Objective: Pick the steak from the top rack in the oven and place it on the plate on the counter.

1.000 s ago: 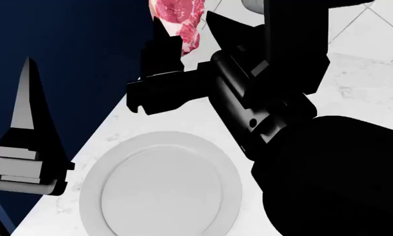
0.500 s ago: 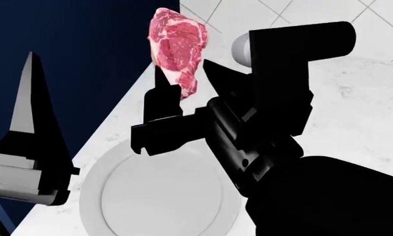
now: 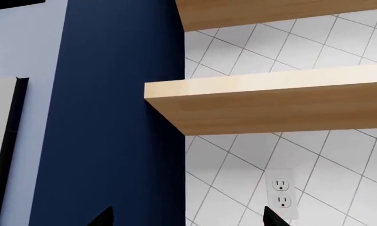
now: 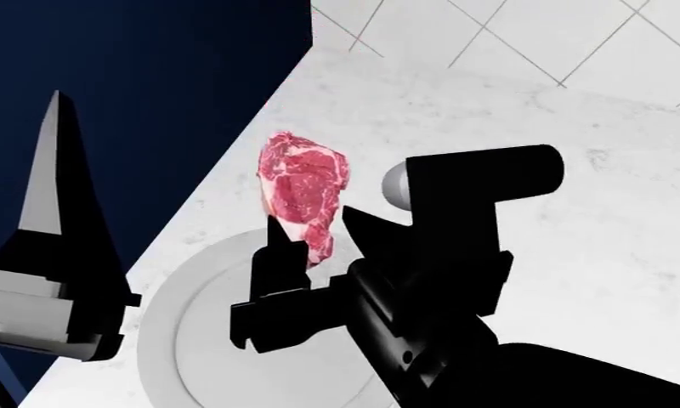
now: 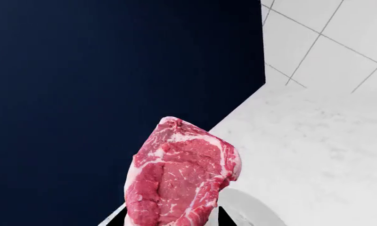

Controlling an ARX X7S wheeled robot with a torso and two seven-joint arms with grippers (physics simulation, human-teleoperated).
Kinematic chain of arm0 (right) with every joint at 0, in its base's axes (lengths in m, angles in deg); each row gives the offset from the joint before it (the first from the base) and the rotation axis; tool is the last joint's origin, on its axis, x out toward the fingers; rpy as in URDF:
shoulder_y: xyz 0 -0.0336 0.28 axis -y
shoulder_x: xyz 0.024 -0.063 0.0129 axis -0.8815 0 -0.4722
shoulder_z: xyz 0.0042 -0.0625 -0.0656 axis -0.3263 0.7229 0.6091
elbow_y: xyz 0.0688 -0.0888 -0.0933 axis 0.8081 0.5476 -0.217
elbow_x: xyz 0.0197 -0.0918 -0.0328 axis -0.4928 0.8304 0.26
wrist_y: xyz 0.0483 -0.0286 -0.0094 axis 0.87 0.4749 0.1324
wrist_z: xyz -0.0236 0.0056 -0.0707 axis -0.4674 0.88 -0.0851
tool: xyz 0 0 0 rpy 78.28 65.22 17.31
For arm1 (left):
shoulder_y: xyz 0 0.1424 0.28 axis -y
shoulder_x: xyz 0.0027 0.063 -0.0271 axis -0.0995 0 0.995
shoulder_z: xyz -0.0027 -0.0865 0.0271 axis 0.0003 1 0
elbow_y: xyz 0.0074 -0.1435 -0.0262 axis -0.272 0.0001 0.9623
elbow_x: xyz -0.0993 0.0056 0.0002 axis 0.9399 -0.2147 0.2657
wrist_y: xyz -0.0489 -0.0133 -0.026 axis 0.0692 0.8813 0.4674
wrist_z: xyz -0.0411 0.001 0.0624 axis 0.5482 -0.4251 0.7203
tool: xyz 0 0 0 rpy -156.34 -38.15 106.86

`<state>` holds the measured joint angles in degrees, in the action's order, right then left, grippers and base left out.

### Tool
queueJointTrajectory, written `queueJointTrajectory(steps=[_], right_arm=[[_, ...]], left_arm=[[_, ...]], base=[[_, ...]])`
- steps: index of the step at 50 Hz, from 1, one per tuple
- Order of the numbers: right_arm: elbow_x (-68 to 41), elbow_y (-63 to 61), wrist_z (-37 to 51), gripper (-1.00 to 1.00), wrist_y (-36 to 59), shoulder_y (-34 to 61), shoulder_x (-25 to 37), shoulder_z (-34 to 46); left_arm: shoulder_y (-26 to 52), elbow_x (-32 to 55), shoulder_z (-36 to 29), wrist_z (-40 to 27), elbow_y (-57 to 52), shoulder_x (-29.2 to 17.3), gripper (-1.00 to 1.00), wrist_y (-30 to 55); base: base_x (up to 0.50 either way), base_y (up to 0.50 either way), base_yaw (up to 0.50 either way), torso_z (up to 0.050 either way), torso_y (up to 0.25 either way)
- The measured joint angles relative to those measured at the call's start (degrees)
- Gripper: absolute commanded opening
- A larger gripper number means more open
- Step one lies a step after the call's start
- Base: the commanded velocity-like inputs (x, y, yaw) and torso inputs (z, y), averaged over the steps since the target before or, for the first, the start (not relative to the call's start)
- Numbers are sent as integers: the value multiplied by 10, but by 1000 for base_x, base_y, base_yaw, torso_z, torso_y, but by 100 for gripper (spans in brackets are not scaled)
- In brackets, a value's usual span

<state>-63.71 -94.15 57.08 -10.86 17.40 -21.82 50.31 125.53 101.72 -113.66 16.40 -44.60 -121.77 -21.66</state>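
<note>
Steak [image 4: 303, 194] out of the oven, pinched upright at its lower end by the right gripper [image 4: 309, 246] above the far rim of the plate [image 4: 164, 340] on the counter [image 4: 612, 246]; lowering and release remain; left gripper [image 4: 57, 255] idle, finger spread unclear.

This is a home kitchen. A white marble-look worktop [image 4: 612, 212] meets a wall of white tiles [image 4: 522, 34] set diagonally. Beside it stands a tall navy blue cabinet side [image 3: 119, 141]. Light wooden shelves [image 3: 270, 106] hang on the tiled wall, with a white power socket [image 3: 280, 193] under them. A white plate [image 4: 193, 340] and a raw steak [image 4: 303, 200] also show food is prepared here.
</note>
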Motion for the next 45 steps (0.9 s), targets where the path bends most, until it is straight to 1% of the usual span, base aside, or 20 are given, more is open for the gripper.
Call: queueJointTrajectory(steps=[21,45], right_arm=[[-74,26,52,-100,8,-30,-3,9],[-112,28,81,-100,18,-49,8,27]], left_arm=[[-6,-8,-10,0,7,-3,100,-16],[-5,-9,-17,-5,10,-6,100,-22]], base=[[0,0,0,0,0],[0,0,0,0,1]])
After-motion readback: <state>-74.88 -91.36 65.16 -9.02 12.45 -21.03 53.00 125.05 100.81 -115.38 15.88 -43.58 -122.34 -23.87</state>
